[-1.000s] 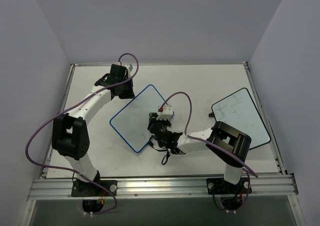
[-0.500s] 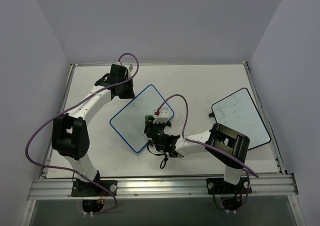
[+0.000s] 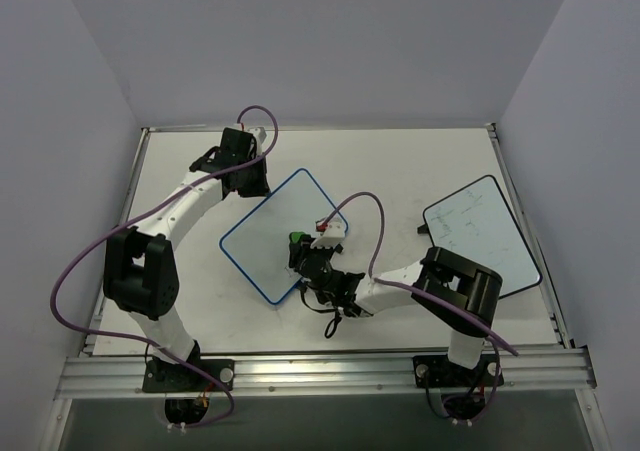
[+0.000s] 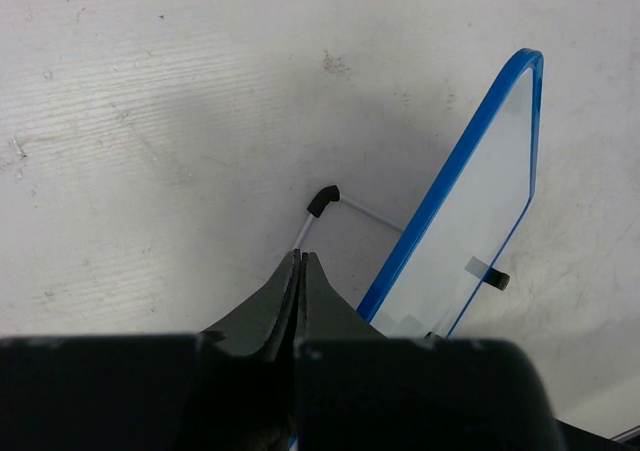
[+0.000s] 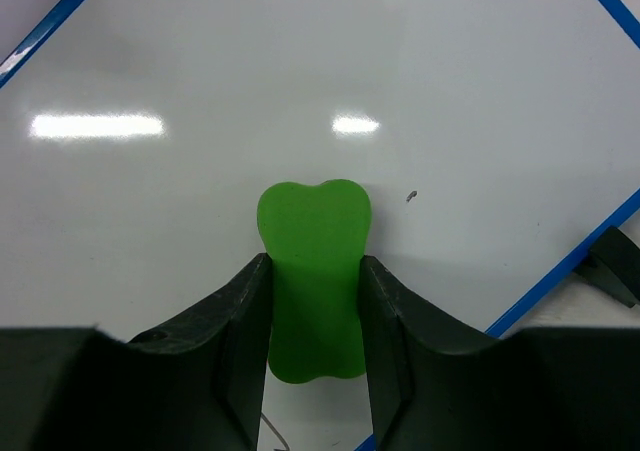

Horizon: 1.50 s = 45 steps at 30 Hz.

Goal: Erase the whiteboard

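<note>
The right gripper (image 5: 313,261) pinches a green, bone-shaped foam eraser (image 5: 313,216) whose end rests on the blue-framed white whiteboard (image 5: 300,71), a small dark speck just to its right. The left gripper (image 4: 300,263) has its fingers pressed together at the board's thin wire leg (image 4: 318,211); whether it pinches the wire cannot be told. The whiteboard lies cornerwise on the white table (image 3: 420,161), between the arms.

The eraser (image 5: 313,271) sits on the whiteboard (image 3: 262,243), with a second board (image 3: 480,236) well apart to its right.
</note>
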Tool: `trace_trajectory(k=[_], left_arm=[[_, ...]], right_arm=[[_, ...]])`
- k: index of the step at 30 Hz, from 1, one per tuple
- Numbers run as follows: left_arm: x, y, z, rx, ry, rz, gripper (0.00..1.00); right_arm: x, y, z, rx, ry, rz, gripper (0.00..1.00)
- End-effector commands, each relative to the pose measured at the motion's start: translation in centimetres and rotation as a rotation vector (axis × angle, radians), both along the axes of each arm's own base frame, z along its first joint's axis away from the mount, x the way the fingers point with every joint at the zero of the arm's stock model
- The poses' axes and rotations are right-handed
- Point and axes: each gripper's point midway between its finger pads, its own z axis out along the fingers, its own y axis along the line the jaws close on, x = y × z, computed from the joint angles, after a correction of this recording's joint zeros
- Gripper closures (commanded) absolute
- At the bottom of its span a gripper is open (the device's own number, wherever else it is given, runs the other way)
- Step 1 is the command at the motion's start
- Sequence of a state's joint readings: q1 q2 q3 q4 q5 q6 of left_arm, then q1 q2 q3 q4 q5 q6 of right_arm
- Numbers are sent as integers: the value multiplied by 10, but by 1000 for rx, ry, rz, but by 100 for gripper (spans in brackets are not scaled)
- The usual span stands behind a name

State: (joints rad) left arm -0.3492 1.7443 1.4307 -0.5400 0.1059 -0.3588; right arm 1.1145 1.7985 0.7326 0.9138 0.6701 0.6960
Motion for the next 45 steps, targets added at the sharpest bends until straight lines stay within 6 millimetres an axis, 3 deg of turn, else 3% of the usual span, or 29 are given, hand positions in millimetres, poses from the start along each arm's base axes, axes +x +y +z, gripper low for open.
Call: trace_trajectory(k=[1, 20, 26, 32, 45], left_arm=[[-18, -20, 10, -45, 14, -65, 98], [-19, -19, 11, -37, 16, -65, 98], [-19, -19, 11, -38, 16, -64, 98], [-19, -19, 11, -39, 17, -62, 98], [-20, -22, 13, -41, 10, -65, 98]], right_arm=[[-19, -23, -63, -105, 182, 62, 100], [-1, -66, -70, -134, 224, -113, 100], [1, -70, -71, -147, 226, -142, 100], [-4, -43, -65, -173, 196, -92, 100], [-52, 31, -59, -141, 162, 94, 100]])
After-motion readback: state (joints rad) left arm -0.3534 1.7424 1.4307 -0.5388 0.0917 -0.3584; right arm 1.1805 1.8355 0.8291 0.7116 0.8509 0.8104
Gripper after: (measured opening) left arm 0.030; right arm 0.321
